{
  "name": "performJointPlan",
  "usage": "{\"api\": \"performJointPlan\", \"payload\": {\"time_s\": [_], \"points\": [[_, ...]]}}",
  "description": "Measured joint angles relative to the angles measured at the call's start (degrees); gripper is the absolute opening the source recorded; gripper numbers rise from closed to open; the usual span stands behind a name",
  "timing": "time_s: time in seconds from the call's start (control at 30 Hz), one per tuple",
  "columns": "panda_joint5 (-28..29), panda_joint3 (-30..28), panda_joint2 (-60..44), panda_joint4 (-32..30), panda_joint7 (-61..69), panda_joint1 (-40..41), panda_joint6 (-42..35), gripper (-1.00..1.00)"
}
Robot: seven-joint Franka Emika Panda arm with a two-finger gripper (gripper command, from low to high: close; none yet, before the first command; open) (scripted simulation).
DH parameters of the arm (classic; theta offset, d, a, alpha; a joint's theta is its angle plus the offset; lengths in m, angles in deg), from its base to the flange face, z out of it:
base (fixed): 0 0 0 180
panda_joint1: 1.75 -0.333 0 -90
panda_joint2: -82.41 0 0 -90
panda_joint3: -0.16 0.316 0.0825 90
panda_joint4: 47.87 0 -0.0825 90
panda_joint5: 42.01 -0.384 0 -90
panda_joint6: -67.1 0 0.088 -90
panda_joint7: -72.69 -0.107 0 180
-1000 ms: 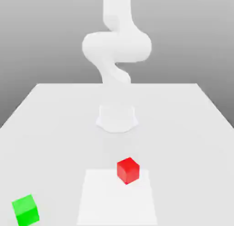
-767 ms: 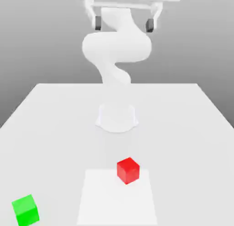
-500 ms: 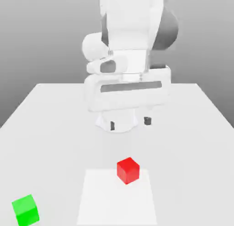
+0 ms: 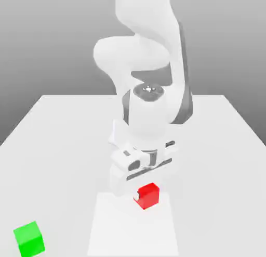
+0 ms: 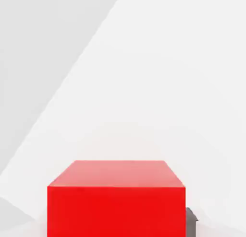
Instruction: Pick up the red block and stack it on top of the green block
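A broad, plain white tabletop (image 4: 218, 146) fills the lower part of the exterior view under a grey backdrop. On its near middle lies a paler white square patch (image 4: 132, 235), flat on the surface. No brand, label or writing can be read on anything here.

The white, smooth-shelled robot arm (image 4: 148, 37) rises from its round base at the far middle of the table, folds over, and reaches down toward the near side. Its hand ends low over the far edge of the pale patch, where the two-finger gripper (image 4: 139, 192) sits at the small, matte bright red cube (image 4: 148, 195). The white hand body covers the cube's far-left part in the exterior view, so the fingertips themselves are mostly hidden there. In the hand view the red cube (image 5: 116, 202) stands close before the camera, its top face and one side face showing, and a dark grey fingertip (image 5: 191, 220) sits right against one side of it. The jaws are drawn in only to the cube's width, pinching the red cube between them. The cube looks to be resting on the pale patch at its far edge.

The small, matte bright green cube (image 4: 29, 239) sits on the table at the near left corner of the exterior view, well apart from the red cube and the gripper.
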Motion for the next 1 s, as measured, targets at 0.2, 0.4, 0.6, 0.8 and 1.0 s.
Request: {"api": "performJointPlan", "payload": {"time_s": [0.2,0.4,0.6,0.8,1.0], "points": [[2.0,-0.4,9.4,-1.3,-1.4,0.2,-8.0,-1.00],[2.6,-2.7,13.5,3.1,-6.8,4.2,-16.6,-1.00],[1.0,-6.2,7.0,15.3,-16.8,12.0,-22.5,-1.00],[-2.1,-11.4,0.2,27.8,-26.0,16.9,-28.3,-1.00],[-7.2,-11.3,-10.1,33.2,-26.9,20.7,-23.7,1.00]]}}
